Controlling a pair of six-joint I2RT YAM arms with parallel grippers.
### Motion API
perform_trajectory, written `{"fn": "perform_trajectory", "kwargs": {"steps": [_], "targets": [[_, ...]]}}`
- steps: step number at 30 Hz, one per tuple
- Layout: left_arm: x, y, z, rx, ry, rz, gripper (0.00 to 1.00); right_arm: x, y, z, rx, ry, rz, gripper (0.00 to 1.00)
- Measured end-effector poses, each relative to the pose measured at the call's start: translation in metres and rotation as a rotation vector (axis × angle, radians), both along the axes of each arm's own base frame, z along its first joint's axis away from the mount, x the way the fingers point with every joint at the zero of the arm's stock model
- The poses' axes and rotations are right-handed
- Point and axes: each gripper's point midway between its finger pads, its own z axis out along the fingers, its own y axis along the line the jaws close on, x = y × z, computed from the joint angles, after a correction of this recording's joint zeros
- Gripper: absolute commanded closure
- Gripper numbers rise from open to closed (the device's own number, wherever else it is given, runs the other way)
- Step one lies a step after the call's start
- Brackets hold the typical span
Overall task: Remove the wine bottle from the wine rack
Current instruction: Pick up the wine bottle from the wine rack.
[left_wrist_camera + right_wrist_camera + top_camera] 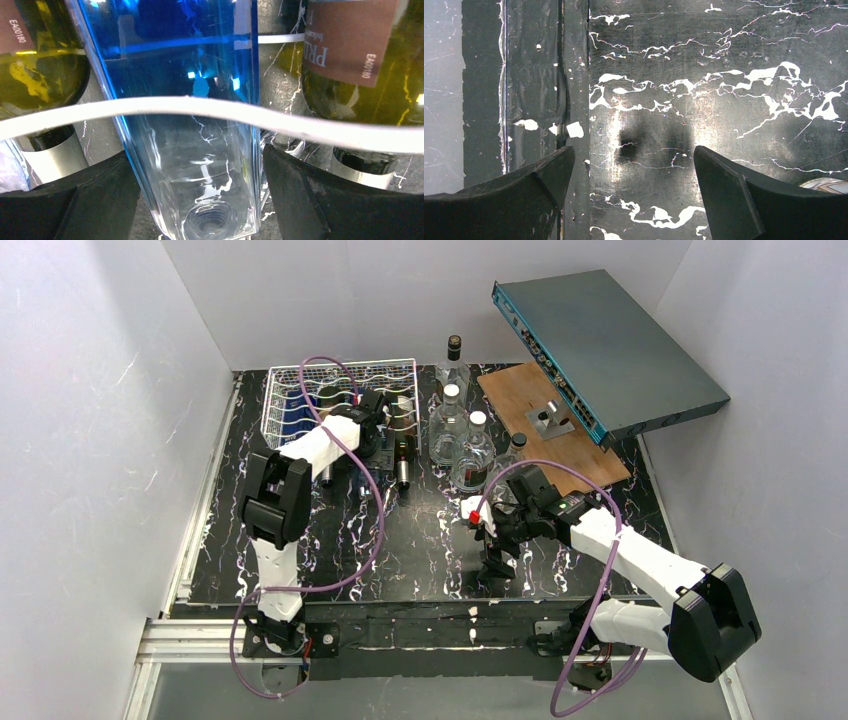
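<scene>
Left wrist view | left gripper (200,157) jaws apart, hugging both sides of the blue glass bottle (185,65); true clamp, cannot tell | bottle lies in the wine rack (310,127), long axis straight ahead, mouth toward the palm | green wine bottles (360,95) flank it | right gripper (634,152) agape, well apart.

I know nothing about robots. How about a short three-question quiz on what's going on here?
1. True or false: the right tool is holding a bottle.
2. What lies between the fingers of the left tool? A a blue-tinted glass bottle; B a mug; C a sponge.
3. Fill in: the dark green wine bottles on either side of it carry ___ labels.
Key: 1 false, it is open above the table; 2 A; 3 brown.
</scene>
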Motion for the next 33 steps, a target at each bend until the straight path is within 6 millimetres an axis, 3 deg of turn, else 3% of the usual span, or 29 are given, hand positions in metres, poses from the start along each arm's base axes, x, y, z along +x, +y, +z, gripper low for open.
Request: {"fn": "perform_trajectory", "kwargs": {"steps": [6,9,12,15,20,26,33], "targets": [[0.003,0.002,-0.008,0.011,0.006,0.0,0.24,0.0,0.0,0.0,0.0,0.002,0.0,0.02],[0.004,0.004,-0.007,0.018,0.001,0.005,0.35,0.0,0.0,0.0,0.002,0.003,0.001,0.02],[0.004,0.005,-0.008,0.024,0.001,0.006,0.53,0.0,0.0,0.0,0.003,0.004,0.001,0.02],[0.005,0.005,-0.008,0.026,-0.004,-0.001,0.78,-0.001,0.0,0.0,0.003,0.005,0.002,0.02],[0.006,0.005,-0.007,0.024,-0.007,-0.004,1.0,0.0,0.0,0.0,0.004,0.005,0.0,0.02],[0.003,0.007,-0.002,0.004,-0.02,-0.011,1.0,0.0,0.0,0.0,0.003,0.005,-0.002,0.02],[-0.016,0.01,0.01,-0.036,-0.023,-0.012,1.0,0.001,-0.001,0.0,0.003,0.006,-0.004,0.02]]}}
